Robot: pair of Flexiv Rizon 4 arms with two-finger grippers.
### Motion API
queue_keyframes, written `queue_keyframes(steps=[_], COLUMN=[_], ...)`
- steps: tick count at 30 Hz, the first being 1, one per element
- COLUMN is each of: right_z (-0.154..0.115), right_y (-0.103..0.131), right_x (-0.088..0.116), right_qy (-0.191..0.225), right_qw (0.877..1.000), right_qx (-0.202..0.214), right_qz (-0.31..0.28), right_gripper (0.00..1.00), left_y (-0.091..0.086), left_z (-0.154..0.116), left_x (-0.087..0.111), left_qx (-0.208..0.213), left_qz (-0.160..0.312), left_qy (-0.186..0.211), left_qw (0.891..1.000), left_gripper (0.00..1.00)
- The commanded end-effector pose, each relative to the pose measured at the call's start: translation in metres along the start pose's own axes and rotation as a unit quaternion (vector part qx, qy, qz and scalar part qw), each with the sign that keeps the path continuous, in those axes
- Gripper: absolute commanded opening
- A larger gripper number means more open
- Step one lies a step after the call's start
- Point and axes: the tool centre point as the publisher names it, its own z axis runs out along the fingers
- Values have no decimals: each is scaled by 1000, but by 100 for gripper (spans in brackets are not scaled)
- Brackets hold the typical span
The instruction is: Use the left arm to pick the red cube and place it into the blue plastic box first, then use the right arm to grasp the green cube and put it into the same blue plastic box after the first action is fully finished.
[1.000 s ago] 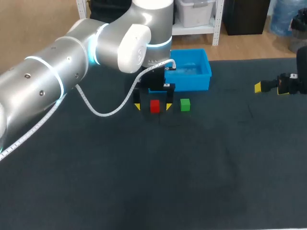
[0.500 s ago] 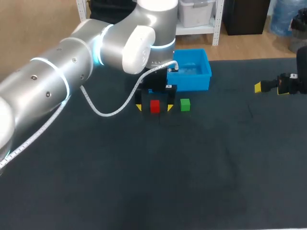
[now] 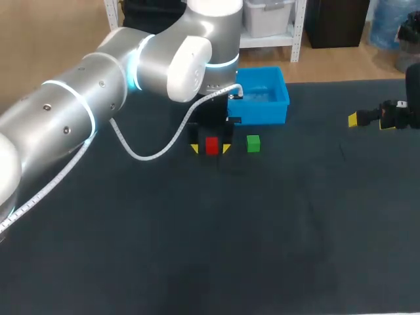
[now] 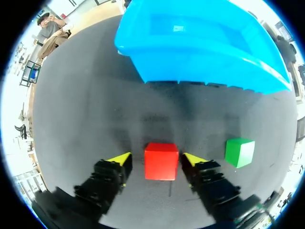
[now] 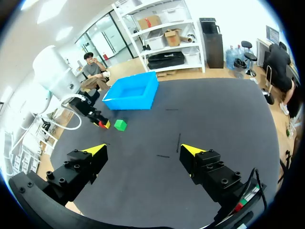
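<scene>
A dark charcoal surface [image 3: 275, 236] fills most of the head view, matte and faintly mottled, its far edge running straight across. In the right wrist view, a few short, thin, dark streaks [image 5: 178, 142] lie near its middle; what they are cannot be told.

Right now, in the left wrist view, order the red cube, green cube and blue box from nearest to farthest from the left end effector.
1. Red cube, between the fingers of the left end effector.
2. Green cube, off to one side of it.
3. Blue box, ahead, beyond both cubes.
</scene>
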Motion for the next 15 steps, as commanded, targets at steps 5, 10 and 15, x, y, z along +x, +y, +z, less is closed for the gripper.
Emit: queue_keyframes(steps=[5,10,15], right_z=[0,0,0], right_y=[0,0,0], right_x=[0,0,0], right_qy=[0,0,0], right_qw=[1000,1000,1000], right_qx=[0,0,0], right_qz=[0,0,0], right_gripper=[100,100,100], left_y=[0,2,2], left_z=[0,0,-3], left_x=[-1,0,1], left_qx=[-1,1,2], left_qz=[0,-2,2], left_qy=[1,1,-1], left_qw=[1000,1000,1000], left_gripper=[7,0,0])
